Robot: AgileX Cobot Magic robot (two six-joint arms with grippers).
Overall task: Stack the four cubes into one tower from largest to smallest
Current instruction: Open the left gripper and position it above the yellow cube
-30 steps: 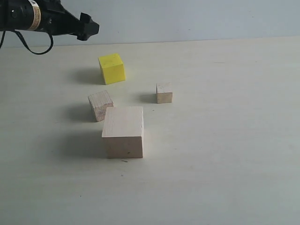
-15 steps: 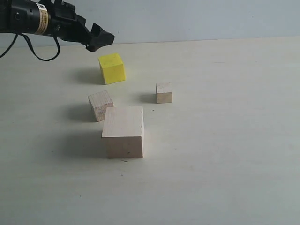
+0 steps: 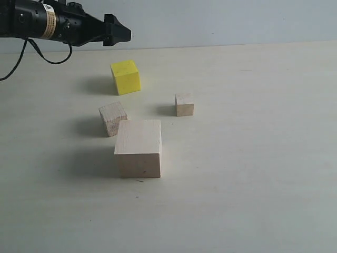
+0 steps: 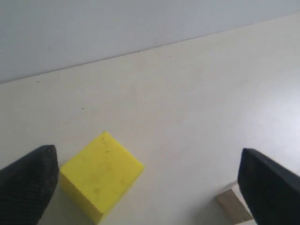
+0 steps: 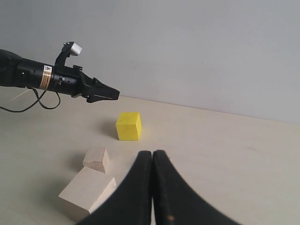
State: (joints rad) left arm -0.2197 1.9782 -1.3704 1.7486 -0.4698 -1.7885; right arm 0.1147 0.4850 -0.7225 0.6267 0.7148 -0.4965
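Observation:
Four cubes stand apart on the table. The yellow cube (image 3: 125, 77) is at the back, the smaller wood cube (image 3: 112, 117) in front of it, and the large pale wood cube (image 3: 138, 147) nearest. The smallest wood cube (image 3: 184, 104) sits to the right. My left gripper (image 3: 119, 35) hovers open, above and just behind the yellow cube (image 4: 101, 176), which lies low between its wide fingers (image 4: 33, 180). My right gripper (image 5: 152, 153) is shut and empty, back from the cubes; it hides the smallest cube there. No tower stands.
A pale wall (image 3: 221, 21) runs along the table's back edge. The corner of a bare wood cube (image 4: 232, 206) shows beside the left gripper's other finger. The left arm (image 5: 56, 79) reaches in from the left, above the table.
The left arm has reached farther right, its open gripper coming from the upper left to just above the yellow cube. The cubes have not moved.

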